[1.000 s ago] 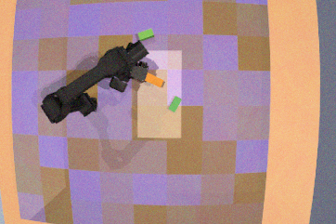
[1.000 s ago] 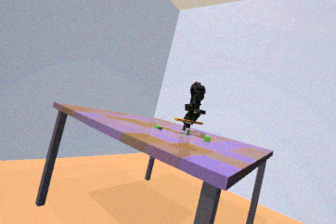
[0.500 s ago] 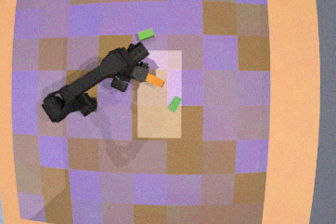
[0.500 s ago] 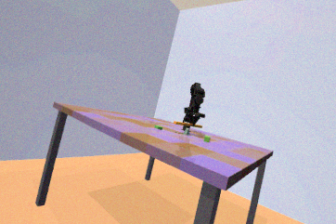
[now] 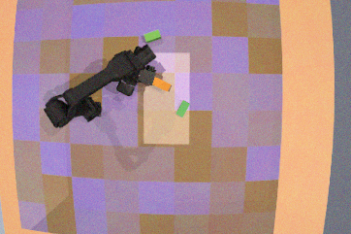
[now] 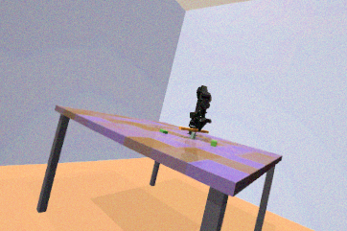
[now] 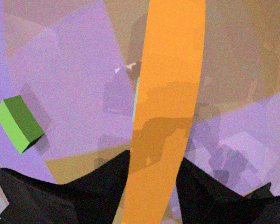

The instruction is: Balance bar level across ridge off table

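The orange bar (image 5: pixel 162 83) (image 6: pixel 186 128) (image 7: pixel 172 55) is held between the fingers of my gripper (image 5: pixel 151 80) (image 6: pixel 193 130) (image 7: pixel 154 159), which is shut on it. In the wrist view the bar runs lengthwise from the bottom edge to the top edge. In the exterior view it looks roughly level and clear of the table. The pale green ridge (image 6: pixel 193 136) stands on the table right below the bar. Only a thin sliver of the ridge (image 7: pixel 135 102) shows beside the bar in the wrist view. My arm hides it in the top view. Contact between bar and ridge cannot be told.
One green block (image 5: pixel 152 36) lies above the arm in the top view. Another green block (image 5: pixel 182 109) lies beyond the bar's visible end, on a pale rectangle (image 5: pixel 167 129). A green block (image 7: pixel 20 122) shows left of the bar in the wrist view.
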`<action>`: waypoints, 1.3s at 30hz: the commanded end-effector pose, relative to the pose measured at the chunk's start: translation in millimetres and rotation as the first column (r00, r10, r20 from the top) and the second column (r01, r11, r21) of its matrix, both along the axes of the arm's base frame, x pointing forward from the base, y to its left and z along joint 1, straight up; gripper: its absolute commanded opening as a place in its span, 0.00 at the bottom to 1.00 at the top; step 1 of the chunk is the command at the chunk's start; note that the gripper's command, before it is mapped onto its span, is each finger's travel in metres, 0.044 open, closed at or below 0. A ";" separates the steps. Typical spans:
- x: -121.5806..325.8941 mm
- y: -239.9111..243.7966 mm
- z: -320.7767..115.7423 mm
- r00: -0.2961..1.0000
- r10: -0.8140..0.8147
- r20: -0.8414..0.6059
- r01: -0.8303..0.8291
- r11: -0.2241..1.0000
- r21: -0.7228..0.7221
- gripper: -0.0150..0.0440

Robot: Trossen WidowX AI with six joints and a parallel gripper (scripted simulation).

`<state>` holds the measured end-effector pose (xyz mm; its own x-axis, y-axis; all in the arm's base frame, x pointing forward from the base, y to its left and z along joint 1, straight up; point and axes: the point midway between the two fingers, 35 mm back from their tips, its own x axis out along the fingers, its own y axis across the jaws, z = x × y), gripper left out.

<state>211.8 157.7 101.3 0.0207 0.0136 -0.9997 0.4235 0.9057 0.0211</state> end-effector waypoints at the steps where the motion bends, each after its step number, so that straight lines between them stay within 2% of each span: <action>1: 0.2 0.4 -0.1 1.000 -0.004 0.001 0.004 1.000 0.003 0.25; 39: 0.4 0.4 -3.2 1.000 -0.004 0.001 0.004 1.000 0.003 0.25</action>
<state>211.9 157.7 98.5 0.0207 0.0137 -0.9997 0.4237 0.9056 0.0212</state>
